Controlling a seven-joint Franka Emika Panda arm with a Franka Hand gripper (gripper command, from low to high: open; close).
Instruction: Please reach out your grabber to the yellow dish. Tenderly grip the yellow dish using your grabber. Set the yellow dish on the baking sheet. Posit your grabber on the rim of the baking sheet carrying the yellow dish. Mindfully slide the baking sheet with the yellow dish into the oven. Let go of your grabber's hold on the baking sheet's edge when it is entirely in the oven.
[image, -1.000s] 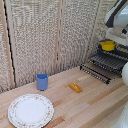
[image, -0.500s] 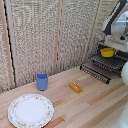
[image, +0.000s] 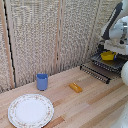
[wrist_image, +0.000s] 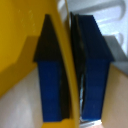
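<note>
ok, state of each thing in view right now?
grabber: shut on the yellow dish's rim
yellow dish: upright, gripped, over the baking sheet
baking sheet: sticking out of the oven
oven: open
blue cup: upright
white plate: flat, nothing on it

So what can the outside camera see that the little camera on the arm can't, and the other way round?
Only the exterior view shows the blue cup, patterned plate, orange-yellow piece and wooden table. Only the wrist view shows the blue fingers pinching the dish's rim. Both show the yellow dish, the baking sheet and the grabber.
</note>
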